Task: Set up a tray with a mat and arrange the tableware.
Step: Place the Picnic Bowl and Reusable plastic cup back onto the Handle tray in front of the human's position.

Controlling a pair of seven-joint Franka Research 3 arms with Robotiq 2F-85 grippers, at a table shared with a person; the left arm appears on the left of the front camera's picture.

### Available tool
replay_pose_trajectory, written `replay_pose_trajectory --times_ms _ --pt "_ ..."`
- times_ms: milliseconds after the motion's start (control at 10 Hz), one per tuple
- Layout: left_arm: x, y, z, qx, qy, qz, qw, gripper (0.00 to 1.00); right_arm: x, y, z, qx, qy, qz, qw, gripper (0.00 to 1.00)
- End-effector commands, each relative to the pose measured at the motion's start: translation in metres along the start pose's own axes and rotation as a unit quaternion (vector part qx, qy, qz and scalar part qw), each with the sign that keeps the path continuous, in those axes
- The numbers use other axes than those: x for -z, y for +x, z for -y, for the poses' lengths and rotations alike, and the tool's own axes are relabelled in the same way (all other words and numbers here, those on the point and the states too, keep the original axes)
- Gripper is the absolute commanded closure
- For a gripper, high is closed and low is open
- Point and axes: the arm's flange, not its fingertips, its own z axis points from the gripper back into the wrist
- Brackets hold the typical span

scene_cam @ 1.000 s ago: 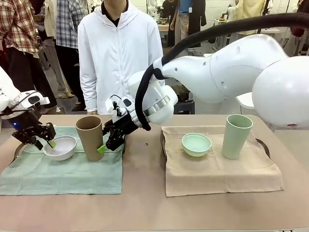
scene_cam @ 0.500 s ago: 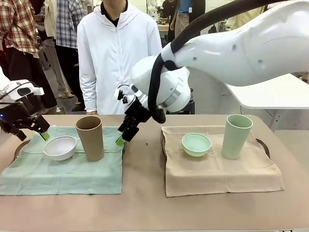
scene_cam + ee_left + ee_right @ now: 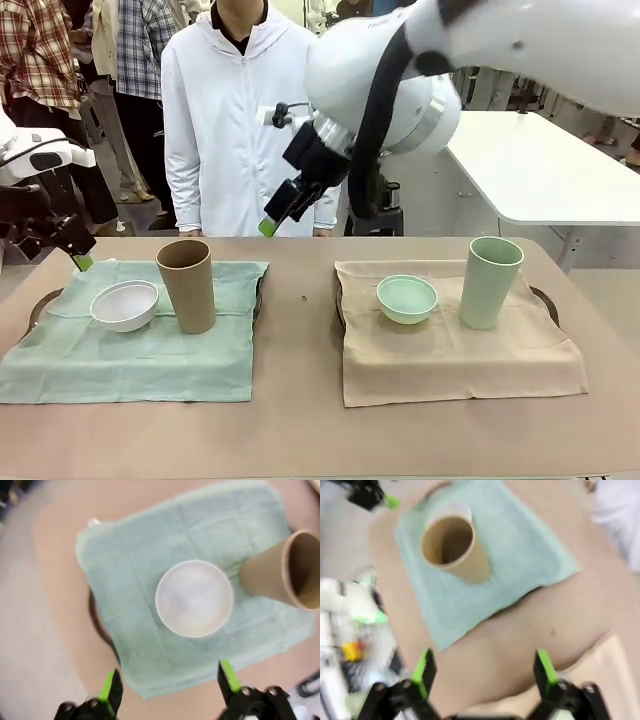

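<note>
Both grippers have been lifted clear since a moment ago: the left gripper (image 3: 80, 260), fingers released and empty, off the white bowl (image 3: 125, 305), the right gripper (image 3: 270, 225) (also released) off the tan cup (image 3: 187, 285). Both pieces stand on the green mat (image 3: 140, 350); the mint bowl (image 3: 407, 299) and mint cup (image 3: 489, 281) stand on the beige mat (image 3: 450, 350). The arrangement looks finished. A person (image 3: 240, 110) stands beyond the worktop (image 3: 300, 420); nothing obstructs.

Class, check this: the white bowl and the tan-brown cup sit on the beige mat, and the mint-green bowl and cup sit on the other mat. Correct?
Not quite. The front view shows the white bowl and tan-brown cup on the green mat; the mint-green bowl and cup sit on the beige mat.
</note>
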Motion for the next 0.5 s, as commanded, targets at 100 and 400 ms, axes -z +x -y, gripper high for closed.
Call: replay_pose_trajectory --times_ms 100,400 --pt "-0.037 0.017 0.033 -0.022 0.015 -0.014 1.000 0.00 -0.015 -0.002 -0.031 0.138 -0.013 -0.119 0.983 0.00" --pt "-0.066 0.033 0.076 -0.023 0.002 -0.011 1.000 0.00 -0.021 -0.007 -0.042 0.237 -0.042 -0.190 0.952 0.00"
